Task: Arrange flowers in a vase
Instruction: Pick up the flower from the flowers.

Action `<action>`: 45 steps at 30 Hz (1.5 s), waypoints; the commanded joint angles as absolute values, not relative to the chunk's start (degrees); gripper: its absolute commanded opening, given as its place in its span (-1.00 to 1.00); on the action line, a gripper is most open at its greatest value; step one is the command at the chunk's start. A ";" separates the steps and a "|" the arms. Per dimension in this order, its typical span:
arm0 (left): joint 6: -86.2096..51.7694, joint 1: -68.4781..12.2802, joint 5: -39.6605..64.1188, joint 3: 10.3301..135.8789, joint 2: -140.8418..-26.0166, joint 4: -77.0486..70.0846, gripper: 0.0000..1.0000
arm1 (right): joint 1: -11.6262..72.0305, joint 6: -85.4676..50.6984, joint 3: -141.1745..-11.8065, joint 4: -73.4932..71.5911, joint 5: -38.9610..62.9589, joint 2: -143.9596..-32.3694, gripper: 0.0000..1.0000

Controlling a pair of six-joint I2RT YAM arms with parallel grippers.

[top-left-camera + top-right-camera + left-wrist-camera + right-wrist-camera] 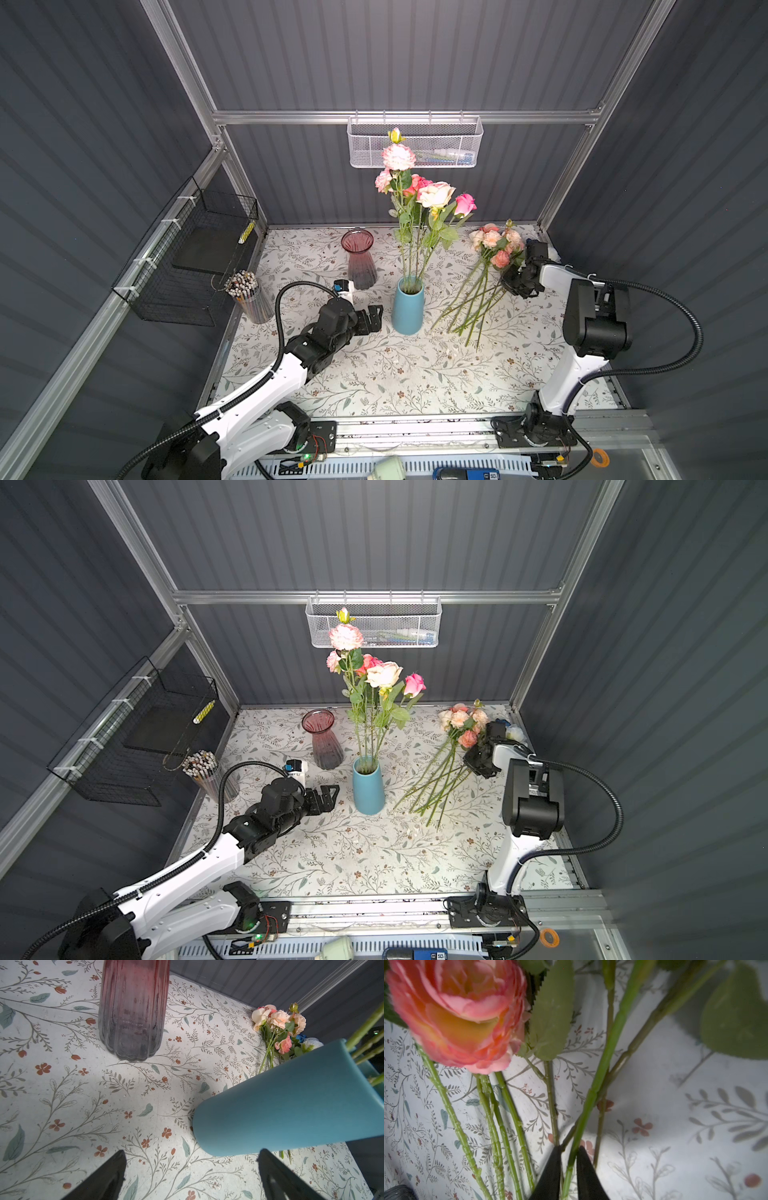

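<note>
While the tall flowers (pixel 435 194) stand up in the blue vase (pixel 407 309) near the middle of the table (pixel 374 374), the loose flowers (pixel 492 239) lie in a bunch on the table off to its right side, with their stems fanned out. The right gripper (pixel 569 1150) is down at that bunch, and its two fingers are squeezed together on one green stem (pixel 604 1064). The left gripper (pixel 193 1151) sits low just beside the blue vase with its fingers wide apart and holding nothing, and a red glass vase (pixel 359 257) stands behind it.
</note>
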State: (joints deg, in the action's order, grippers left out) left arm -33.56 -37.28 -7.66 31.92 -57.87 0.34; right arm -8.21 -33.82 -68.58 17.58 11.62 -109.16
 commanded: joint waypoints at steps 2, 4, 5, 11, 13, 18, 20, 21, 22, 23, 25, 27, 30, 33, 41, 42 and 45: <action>-32.27 -37.00 -8.75 32.82 -57.61 0.44 0.99 | -8.43 -32.93 -68.54 17.84 12.15 -109.60 -0.68; -32.32 -37.00 -8.76 33.01 -57.84 0.36 0.99 | -8.40 -32.16 -68.99 18.20 13.15 -109.86 -0.72; -32.34 -36.99 -8.75 33.04 -58.03 0.24 0.99 | -8.43 -32.00 -68.79 17.88 13.35 -109.72 -0.75; -32.34 -37.00 -8.52 34.10 -58.76 0.35 0.99 | -8.35 -32.26 -66.79 15.82 13.27 -106.28 -0.82; -32.21 -37.00 -8.47 34.15 -58.73 0.38 0.99 | -8.35 -32.26 -66.24 15.36 12.04 -104.27 -0.84; -32.45 -36.99 -8.35 34.50 -58.44 0.88 0.99 | -8.22 -33.66 -63.41 12.06 12.78 -98.57 -0.86; -32.85 -37.00 -8.35 34.46 -58.20 0.79 0.99 | -8.08 -34.41 -62.53 11.32 13.13 -96.40 -0.88; -33.11 -37.00 -8.26 34.45 -58.01 0.86 0.99 | -7.84 -34.52 -61.95 10.72 13.15 -95.09 -0.88; -33.11 -37.00 -8.17 34.39 -57.84 0.94 0.99 | -7.61 -34.60 -61.59 10.62 12.63 -93.71 -0.88; -33.18 -37.00 -8.11 34.45 -57.56 1.07 0.99 | -7.35 -34.38 -61.23 10.24 12.11 -92.44 -0.88; -33.18 -37.00 -8.26 34.30 -57.05 1.27 0.99 | -6.72 -34.03 -60.29 9.23 11.06 -89.74 -0.88; -33.22 -36.95 -8.60 34.24 -56.57 1.48 0.99 | -6.21 -34.02 -58.80 7.05 10.17 -86.76 -0.89; -33.29 -37.00 -8.69 34.46 -56.08 1.88 0.99 | -4.83 -32.95 -58.27 6.70 7.03 -83.04 -0.89; -33.20 -37.00 -8.87 34.86 -55.73 2.62 0.99 | -3.30 -31.93 -58.86 7.59 5.15 -80.54 -0.90; -32.09 -36.99 -10.68 36.74 -53.30 6.01 0.99 | 5.70 -26.93 -61.24 11.59 -3.36 -70.75 -0.89; -31.98 -37.00 -11.29 37.17 -52.91 7.07 0.99 | 7.27 -25.73 -62.49 13.59 -4.76 -69.75 -0.89; -32.94 -37.00 -15.62 37.90 -50.45 9.81 0.99 | 11.91 -23.16 -62.94 14.57 -8.27 -65.68 -0.89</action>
State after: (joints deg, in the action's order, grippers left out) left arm -33.39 -37.28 -11.07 35.73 -52.99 5.76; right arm 8.97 -27.49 -61.19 11.79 -2.20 -69.23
